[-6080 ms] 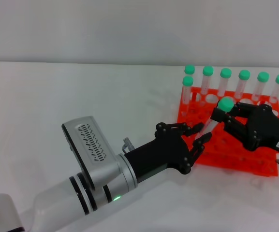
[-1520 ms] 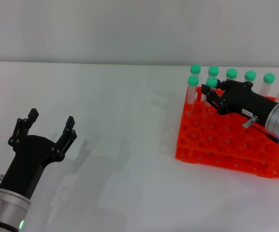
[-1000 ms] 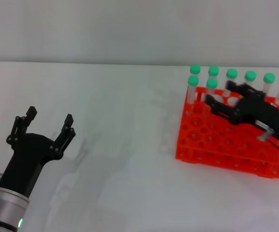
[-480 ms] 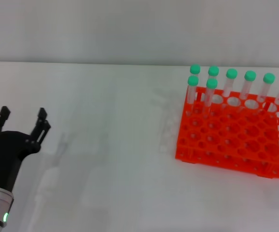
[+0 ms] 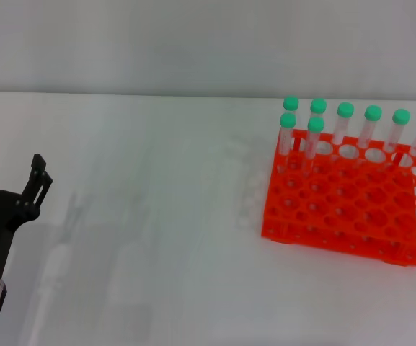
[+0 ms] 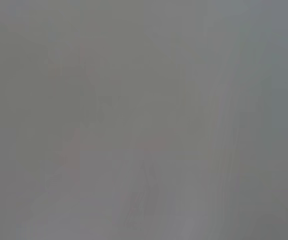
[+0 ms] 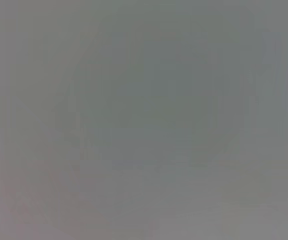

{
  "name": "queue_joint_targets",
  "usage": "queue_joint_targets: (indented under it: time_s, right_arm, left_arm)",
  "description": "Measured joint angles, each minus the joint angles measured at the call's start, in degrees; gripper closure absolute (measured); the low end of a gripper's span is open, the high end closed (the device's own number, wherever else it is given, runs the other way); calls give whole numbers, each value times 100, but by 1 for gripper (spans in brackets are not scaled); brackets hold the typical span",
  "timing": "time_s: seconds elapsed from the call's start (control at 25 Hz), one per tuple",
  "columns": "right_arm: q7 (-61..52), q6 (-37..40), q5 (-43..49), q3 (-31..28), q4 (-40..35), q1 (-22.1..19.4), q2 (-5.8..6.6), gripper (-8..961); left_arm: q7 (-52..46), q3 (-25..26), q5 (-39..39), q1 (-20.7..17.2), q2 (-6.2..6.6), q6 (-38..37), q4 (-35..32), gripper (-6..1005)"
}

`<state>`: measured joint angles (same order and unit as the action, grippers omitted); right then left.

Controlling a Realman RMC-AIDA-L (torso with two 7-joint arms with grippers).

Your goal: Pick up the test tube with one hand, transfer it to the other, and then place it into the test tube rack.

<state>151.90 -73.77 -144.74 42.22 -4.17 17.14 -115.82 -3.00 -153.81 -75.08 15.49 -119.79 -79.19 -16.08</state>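
Observation:
The orange-red test tube rack (image 5: pixel 352 216) stands at the right of the table in the head view. The test tube (image 5: pixel 313 137) with its green cap stands upright in a hole of the second row, at the rack's left. My left gripper (image 5: pixel 9 176) is open and empty at the far left edge, far from the rack. My right gripper is out of view. Both wrist views show only a plain grey blur.
Several other green-capped tubes (image 5: pixel 371 126) stand upright along the rack's back row, and one more (image 5: pixel 288 133) at its left end. The white table (image 5: pixel 157 216) stretches between my left gripper and the rack.
My right gripper let go of the tube in the rack and drew back out of view to the right. My left gripper moved back to the left edge, now open.

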Motion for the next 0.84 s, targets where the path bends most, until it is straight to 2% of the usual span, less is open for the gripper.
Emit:
queue_joint_targets:
  time_s: [0.84]
  right_arm:
    - [-7, -6, 28, 37, 350, 10, -20, 136]
  left_arm:
    - [-87, -13, -4, 165, 0, 64, 116, 134]
